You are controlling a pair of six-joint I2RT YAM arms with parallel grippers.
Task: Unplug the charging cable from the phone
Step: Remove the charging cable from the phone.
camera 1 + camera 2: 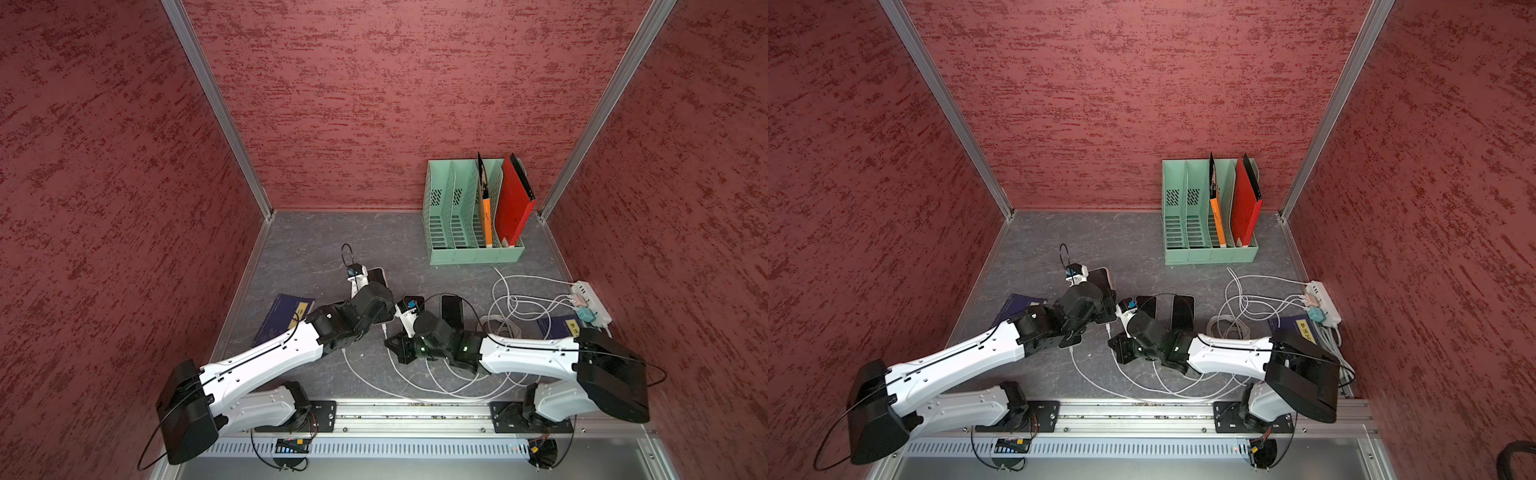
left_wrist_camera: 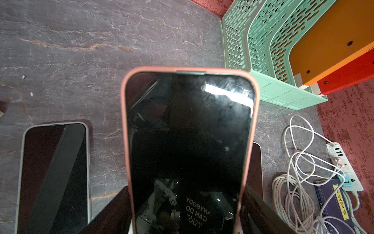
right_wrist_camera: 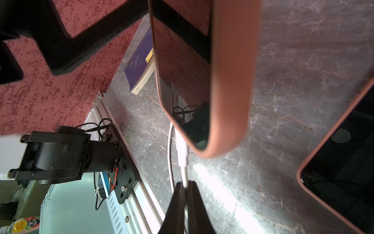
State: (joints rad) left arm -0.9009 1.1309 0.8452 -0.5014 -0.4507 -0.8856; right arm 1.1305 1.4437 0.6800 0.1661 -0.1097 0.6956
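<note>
Out in the middle of the grey marbled worktop (image 2: 81, 50), the dark-screened phone in the salmon-pink rubbery case (image 2: 188, 141) is up off the surface, clamped across its width by the left gripper (image 2: 186, 188); the right gripper (image 3: 186, 184) is pinched tight on the thin white charging cable (image 3: 182, 150), right behind its plug. The phone's stiff with a bit of heft, and it has a glass front, so no silly squeezing; the case edges look grippy, so the sides are the spot. The cable's light and floppy; I'd take it at the hard plug housing, not the cord, and pull straight out. The right wrist view shows the plug against the phone's bottom edge, though I can't tell if it's seated; both top views show the plug there too, between the wrists, and show the white power strip (image 1: 592, 301) the cords run to.
</note>
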